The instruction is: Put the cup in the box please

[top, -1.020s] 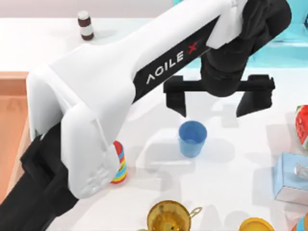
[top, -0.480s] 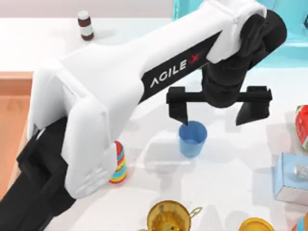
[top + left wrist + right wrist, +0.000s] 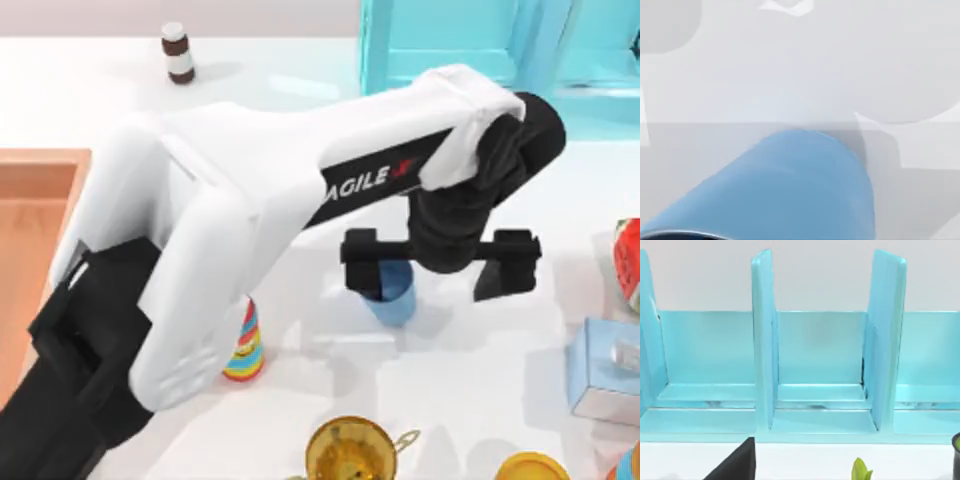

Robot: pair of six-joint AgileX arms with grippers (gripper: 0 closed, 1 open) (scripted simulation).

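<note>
The blue cup [image 3: 393, 298] stands upright on the white table, partly covered by my left gripper [image 3: 434, 268]. That gripper is open wide and low over the cup. Its left finger [image 3: 361, 263] overlaps the cup's rim, while the other finger [image 3: 505, 270] stands well off to the cup's right. In the left wrist view the cup [image 3: 790, 190] is very close, with bare table beyond it. The box [image 3: 38, 160], an orange-brown wooden crate, lies at the table's left edge, mostly behind my left arm. My right arm is parked, its wrist camera facing the turquoise cabinet [image 3: 815, 355].
A turquoise cabinet [image 3: 450, 45] stands at the back. A brown bottle [image 3: 179, 52] is at the back left and a rainbow-striped toy [image 3: 246, 350] sits beside my arm. A golden trophy cup [image 3: 350, 452] is near the front. A light-blue tissue box [image 3: 603, 372] and a red item [image 3: 628, 262] are at the right.
My left gripper has come down and toward the front, from behind the cup to over it. Its left finger now covers the rim. The cup has moved slightly to the left.
</note>
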